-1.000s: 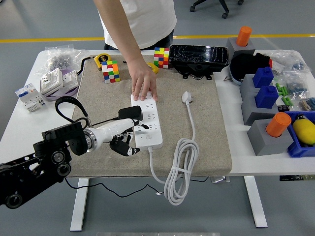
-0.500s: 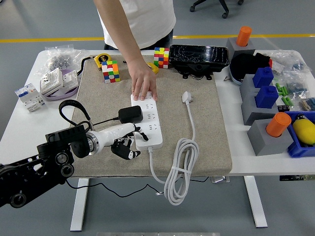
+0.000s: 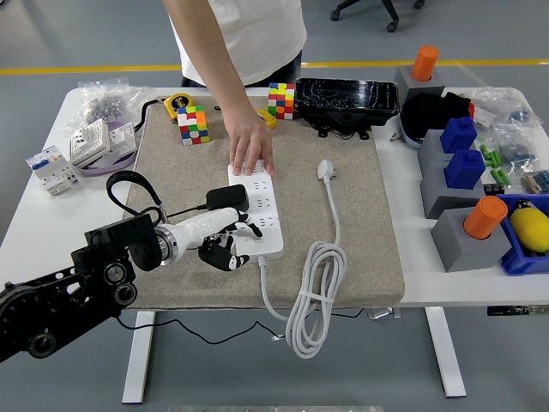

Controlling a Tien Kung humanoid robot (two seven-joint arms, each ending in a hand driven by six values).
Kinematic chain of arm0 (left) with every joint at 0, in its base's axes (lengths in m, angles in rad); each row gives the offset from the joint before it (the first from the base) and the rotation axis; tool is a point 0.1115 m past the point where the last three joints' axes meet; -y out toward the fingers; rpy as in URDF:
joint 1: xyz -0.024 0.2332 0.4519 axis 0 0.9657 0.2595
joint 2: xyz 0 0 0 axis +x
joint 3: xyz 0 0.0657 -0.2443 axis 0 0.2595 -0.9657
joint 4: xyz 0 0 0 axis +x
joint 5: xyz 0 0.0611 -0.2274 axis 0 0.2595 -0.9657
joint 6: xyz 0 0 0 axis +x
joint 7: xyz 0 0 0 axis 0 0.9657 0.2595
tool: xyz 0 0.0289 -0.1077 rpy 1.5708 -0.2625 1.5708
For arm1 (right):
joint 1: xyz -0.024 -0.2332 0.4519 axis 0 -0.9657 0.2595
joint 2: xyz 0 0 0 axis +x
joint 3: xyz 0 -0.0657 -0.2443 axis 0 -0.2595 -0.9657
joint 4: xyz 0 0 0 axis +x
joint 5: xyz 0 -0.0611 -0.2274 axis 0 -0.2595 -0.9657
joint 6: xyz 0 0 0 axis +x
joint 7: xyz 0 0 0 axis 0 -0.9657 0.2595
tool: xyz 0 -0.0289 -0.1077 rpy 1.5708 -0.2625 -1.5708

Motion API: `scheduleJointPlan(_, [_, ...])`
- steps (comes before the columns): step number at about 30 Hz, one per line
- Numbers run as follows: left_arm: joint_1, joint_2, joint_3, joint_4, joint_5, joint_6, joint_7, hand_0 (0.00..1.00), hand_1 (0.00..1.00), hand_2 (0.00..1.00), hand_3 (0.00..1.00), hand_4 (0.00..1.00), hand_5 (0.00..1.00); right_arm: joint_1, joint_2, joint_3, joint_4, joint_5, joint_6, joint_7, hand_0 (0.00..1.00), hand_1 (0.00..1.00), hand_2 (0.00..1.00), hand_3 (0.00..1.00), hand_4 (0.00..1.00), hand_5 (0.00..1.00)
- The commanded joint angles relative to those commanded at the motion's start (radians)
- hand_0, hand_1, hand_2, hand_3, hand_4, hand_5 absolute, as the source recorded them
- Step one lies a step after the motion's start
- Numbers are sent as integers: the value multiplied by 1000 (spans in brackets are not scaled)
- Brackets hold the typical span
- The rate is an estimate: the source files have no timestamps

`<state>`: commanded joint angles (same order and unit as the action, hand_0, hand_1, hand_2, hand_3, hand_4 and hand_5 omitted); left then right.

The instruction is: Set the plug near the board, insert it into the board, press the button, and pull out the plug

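Black boxy plug (image 3: 227, 198) sits seated on the white power strip (image 3: 256, 212); left hand (image 3: 225, 249), fingers curled and empty, has crept back toward it, button press likely next.

I can read no text, label, brand, number or sign on any item from my view.

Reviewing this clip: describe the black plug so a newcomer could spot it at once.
On the tan mat lies a white power strip, its far end held by a person's hand. The black plug sits at its left edge, trailing a thin black cord, unlike the loose white plug.
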<state>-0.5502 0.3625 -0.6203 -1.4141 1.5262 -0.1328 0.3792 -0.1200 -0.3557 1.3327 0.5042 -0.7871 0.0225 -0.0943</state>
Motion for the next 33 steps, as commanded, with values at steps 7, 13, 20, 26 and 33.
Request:
scheduleJointPlan(7, [-4,-4,9,20,-5,-4,9,116,49,147,797,626,2,1,0,3,1,0,0,0,675,677,673,586,982,529])
scheduleJointPlan(13, [-1,-4,11,17,-14,-12,6,116,49,147,781,622,2,1,-1,4,2,-1,0,0,674,677,673,588,982,529])
scheduleJointPlan(20, [3,-2,-2,-1,-12,-11,4,115,48,146,766,621,2,0,0,2,4,-1,0,0,674,677,674,588,982,529])
scheduleJointPlan(26, [2,-3,3,-3,-16,-8,4,115,48,145,770,621,2,1,0,4,4,-1,-1,1,675,677,673,588,982,529])
scheduleJointPlan(33, [2,-3,13,17,-16,-10,12,111,47,145,768,619,2,0,0,3,4,-1,-1,0,676,677,673,588,982,528])
